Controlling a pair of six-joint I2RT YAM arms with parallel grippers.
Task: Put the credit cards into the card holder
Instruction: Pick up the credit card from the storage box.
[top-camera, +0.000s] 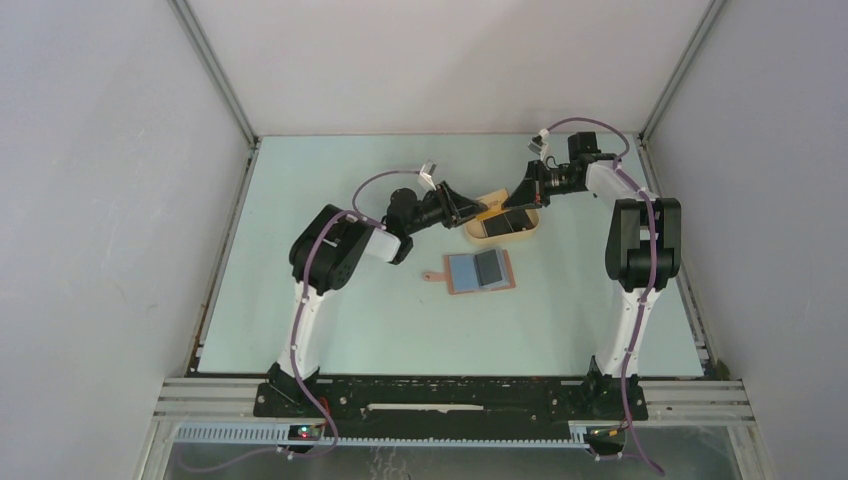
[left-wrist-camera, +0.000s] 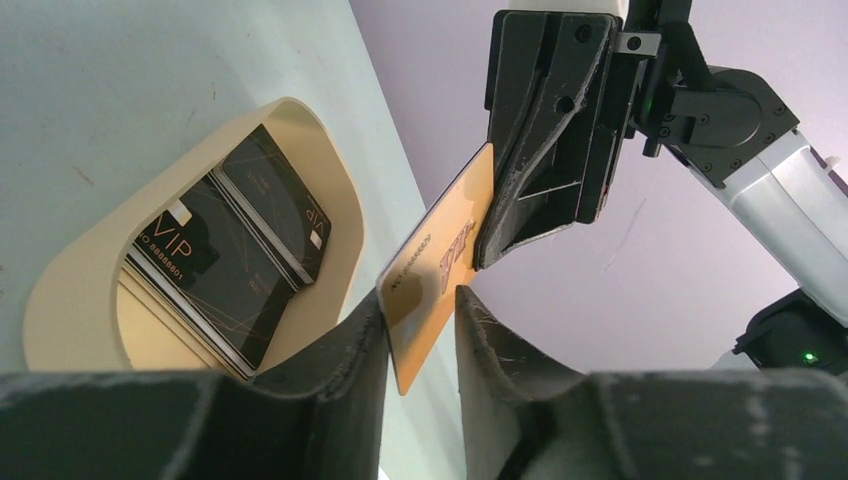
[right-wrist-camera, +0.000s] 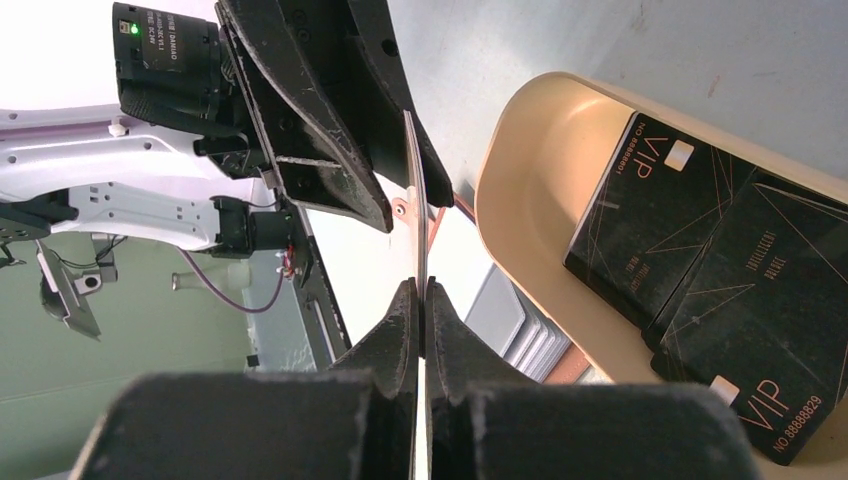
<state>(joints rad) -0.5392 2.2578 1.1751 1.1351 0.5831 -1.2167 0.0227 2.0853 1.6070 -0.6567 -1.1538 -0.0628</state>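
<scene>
"VIP" in pale lettering stood out on the black cards (right-wrist-camera: 650, 230) lying in the beige tray (left-wrist-camera: 70, 290), and one of them read "NO 8888829" beneath it. The orange credit card (left-wrist-camera: 440, 265) carried a dark logo and a line of small print, both too blurred to read.

And there it was, up in the air over the left part of the tray, caught between the two arms! The right gripper (right-wrist-camera: 420, 290) had its jaws pressed together on one edge of that card. The left gripper (left-wrist-camera: 420, 310) had its jaws a little spread, one finger on either side of the opposite edge, and the right wrist view showed the card edge-on and slightly bowed.

The worktop (top-camera: 350, 310) was a pale mint sheet, marked with a few faint scuffs near the tray. Plain light walls (top-camera: 100, 200) closed it in on three sides, with metal rails along the corners.

The card holder (top-camera: 478, 270) lay open and flat on the worktop just nearer the arm bases than the tray, bluish-grey pockets up, its strap tab pointing left. Both arms crowded over the tray and hid much of it from above.
</scene>
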